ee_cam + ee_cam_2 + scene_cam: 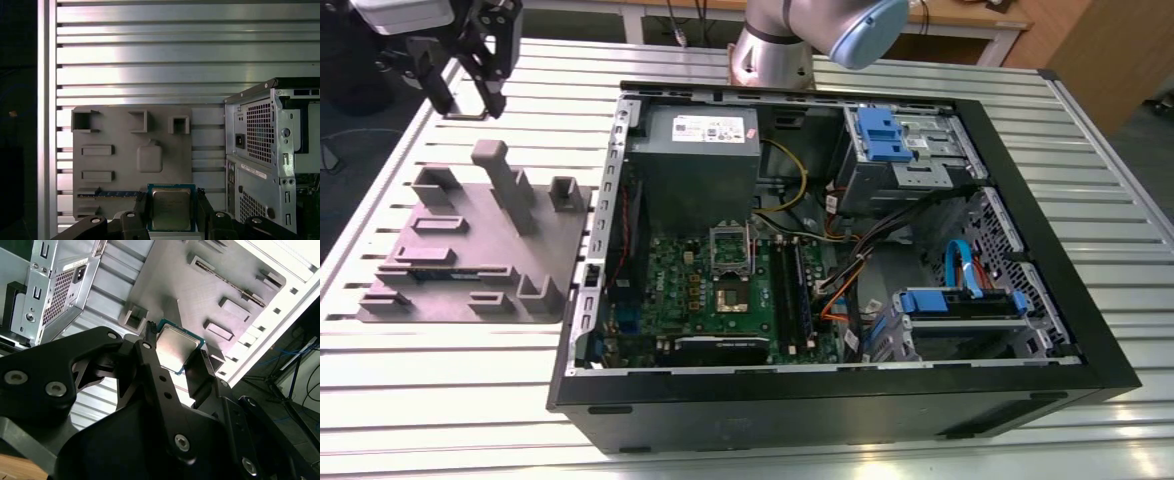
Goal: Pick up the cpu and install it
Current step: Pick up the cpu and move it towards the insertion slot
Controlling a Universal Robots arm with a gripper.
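The cpu (176, 346) is a small square chip with a silver metal top and green rim, held flat between my gripper's (175, 357) two black fingers (148, 356). In the first wrist view the cpu (171, 209) sits in my gripper (171, 212), hanging above the grey moulded tray (125, 125). In the exterior view my gripper (468, 98) hangs high at the upper left, above the tray. The open computer case (1107, 370) lies to the exterior view's right, with the motherboard's socket (728, 297) uncovered.
The tray has upright posts (500, 175) and a memory stick (117, 193) in one slot. Inside the case are a grey power supply (700, 150), blue drive brackets (887, 135) and cables (961, 265). The arm's base (774, 50) stands behind the case on the slatted metal table (440, 400).
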